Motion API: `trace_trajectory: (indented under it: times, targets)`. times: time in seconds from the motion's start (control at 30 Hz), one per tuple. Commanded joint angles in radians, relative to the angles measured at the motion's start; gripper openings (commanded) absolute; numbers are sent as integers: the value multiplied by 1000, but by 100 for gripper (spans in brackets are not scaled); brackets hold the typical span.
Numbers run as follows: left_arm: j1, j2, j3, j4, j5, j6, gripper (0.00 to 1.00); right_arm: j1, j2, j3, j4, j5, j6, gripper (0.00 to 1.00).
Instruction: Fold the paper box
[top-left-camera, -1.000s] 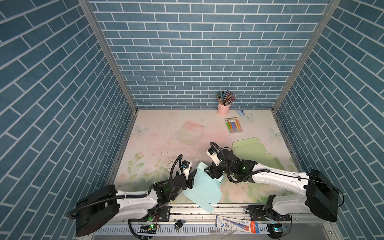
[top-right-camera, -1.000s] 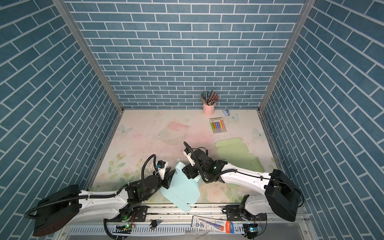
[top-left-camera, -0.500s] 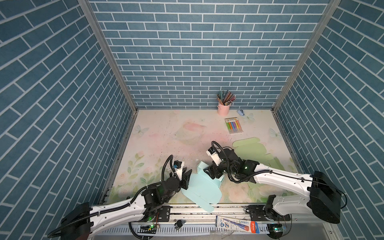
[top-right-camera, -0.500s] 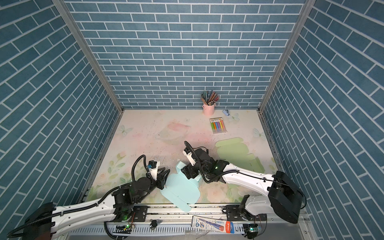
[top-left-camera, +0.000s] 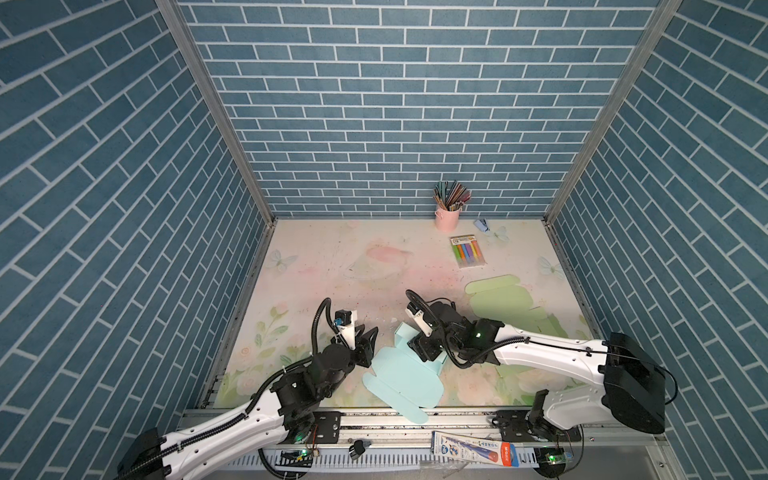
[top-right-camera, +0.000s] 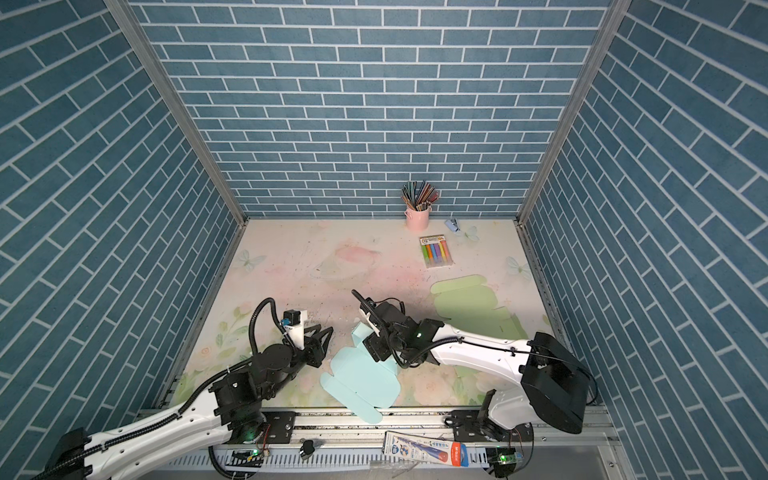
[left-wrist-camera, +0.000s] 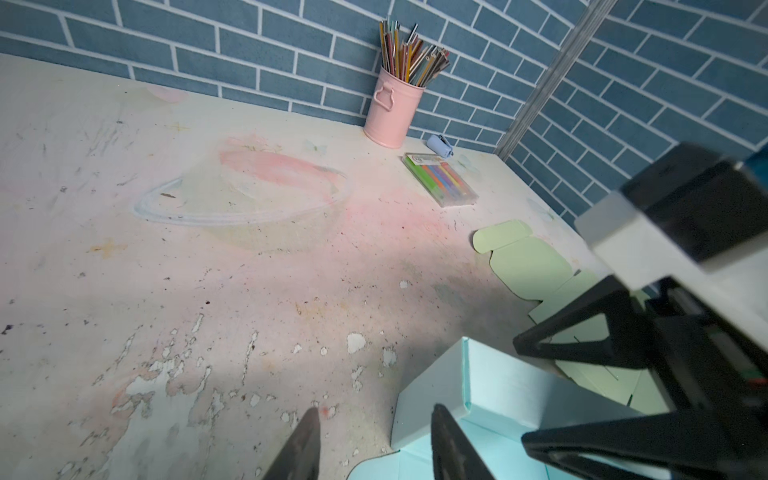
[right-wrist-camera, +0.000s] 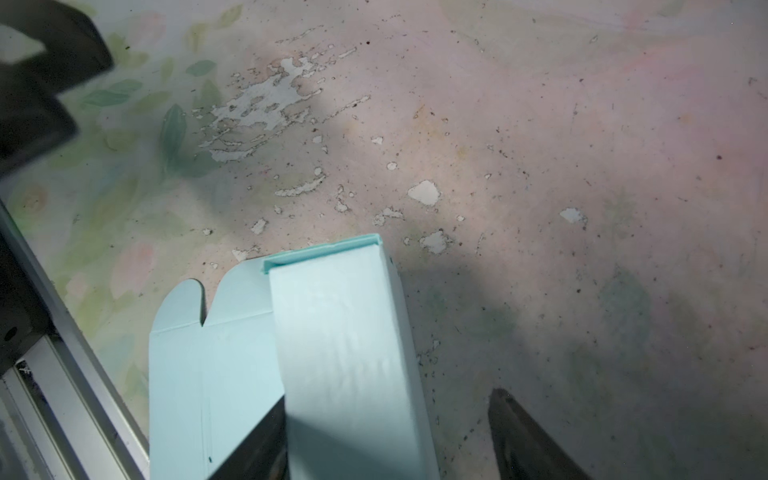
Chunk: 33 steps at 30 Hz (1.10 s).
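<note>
Two paper blanks are lying on the table (top-left-camera: 332, 266): one blue paper box (top-left-camera: 405, 378) at the front edge and one green blank (top-left-camera: 511, 303) to the right. One pencil cup (top-left-camera: 447, 218) and one marker pack (top-left-camera: 467, 251) are sitting near the back. The left gripper (left-wrist-camera: 376, 440) is hanging empty with its jaws apart. The right gripper (right-wrist-camera: 386, 436) is straddling the blue paper box's raised flap, also with its jaws apart.

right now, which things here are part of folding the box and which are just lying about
In the job: light blue paper box, left gripper, right gripper.
Lying about: green flat cutout, pink pencil cup, marker pack, pen packet.
</note>
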Motion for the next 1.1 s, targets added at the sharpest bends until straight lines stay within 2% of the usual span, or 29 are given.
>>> trace_trajectory:
  times: [0.0, 0.13, 0.2, 0.33, 0.53, 0.67, 0.7, 1.0, 1.07]
  targets:
    - [40, 8, 63, -130, 29, -41, 45, -32, 6, 14, -16, 2, -18, 68]
    - [80, 72, 139, -239, 39, -77, 46, -86, -24, -13, 28, -74, -5, 64]
    - [118, 126, 185, -306, 83, -91, 47, -119, -39, -30, 53, -118, 3, 63]
    - [124, 166, 228, -328, 115, -102, 49, -207, -69, -89, 134, -250, 43, 58]
    - [129, 141, 220, -294, 181, -131, 64, -312, -120, -164, 211, -354, 92, 55]
    - [130, 150, 195, -263, 242, -161, 86, -405, -156, -233, 288, -447, 142, 54]
    - [130, 152, 183, -248, 264, -172, 88, -426, -165, -250, 307, -470, 152, 53]
    - [128, 183, 54, -33, 421, -306, 88, -596, -208, -376, 476, -657, 256, 52]
    - [127, 205, 25, 45, 452, -338, 89, -611, -211, -384, 484, -670, 260, 52]
